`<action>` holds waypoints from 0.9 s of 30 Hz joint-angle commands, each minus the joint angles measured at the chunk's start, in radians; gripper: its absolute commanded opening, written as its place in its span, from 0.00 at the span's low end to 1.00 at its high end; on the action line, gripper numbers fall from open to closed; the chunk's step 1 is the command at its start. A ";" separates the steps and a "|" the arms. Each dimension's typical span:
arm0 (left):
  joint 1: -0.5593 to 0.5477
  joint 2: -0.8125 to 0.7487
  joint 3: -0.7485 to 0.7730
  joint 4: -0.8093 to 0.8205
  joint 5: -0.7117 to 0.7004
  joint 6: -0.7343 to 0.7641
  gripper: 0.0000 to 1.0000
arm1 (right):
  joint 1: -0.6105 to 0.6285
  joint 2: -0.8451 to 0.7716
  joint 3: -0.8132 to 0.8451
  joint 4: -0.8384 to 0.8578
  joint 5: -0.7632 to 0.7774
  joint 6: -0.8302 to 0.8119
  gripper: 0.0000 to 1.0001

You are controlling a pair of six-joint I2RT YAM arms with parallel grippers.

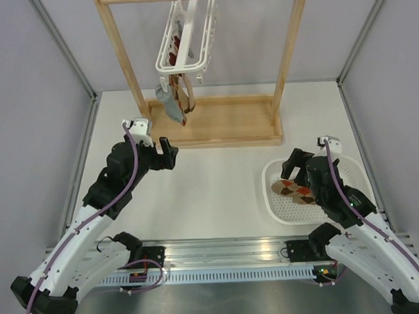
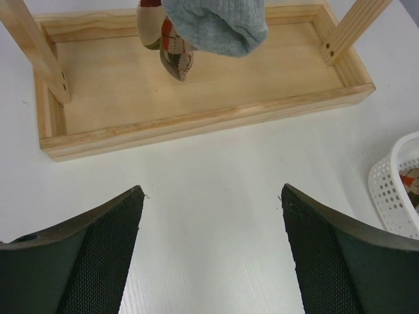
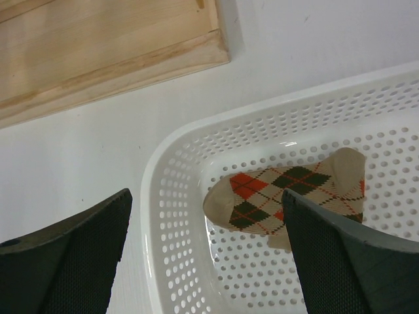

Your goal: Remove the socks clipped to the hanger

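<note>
Top external: matte white table [image 1: 211, 185], hemmed by pale grey walls [image 1: 25, 81], metal rail [image 1: 221, 257] along the near edge. At the back, wooden rack [image 1: 225, 121] with the hanger [image 1: 183, 40] hooked on its bar, socks [image 1: 174, 106] clipped beneath. Left gripper [image 2: 211, 255] wide open, empty, above bare tabletop near the rack. Right gripper [image 3: 206, 255] fully spread, empty, over white basket [image 3: 163, 216] holding one argyle sock [image 3: 281, 196].

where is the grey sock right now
In the top view the grey sock hangs from the hanger at the back, left of centre, inside the wooden rack just above its base, beside an argyle sock and beyond the left gripper.
</note>
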 commanded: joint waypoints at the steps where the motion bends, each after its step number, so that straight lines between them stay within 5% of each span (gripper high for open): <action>1: 0.004 0.070 0.066 0.070 -0.020 -0.064 0.88 | -0.002 0.029 -0.016 0.110 -0.035 -0.039 0.98; 16: -0.020 0.406 0.240 0.291 -0.152 -0.152 0.87 | -0.002 0.081 -0.087 0.285 -0.143 -0.099 0.98; 27: -0.134 0.451 0.217 0.411 -0.380 -0.152 0.87 | -0.002 0.095 -0.122 0.343 -0.169 -0.128 0.98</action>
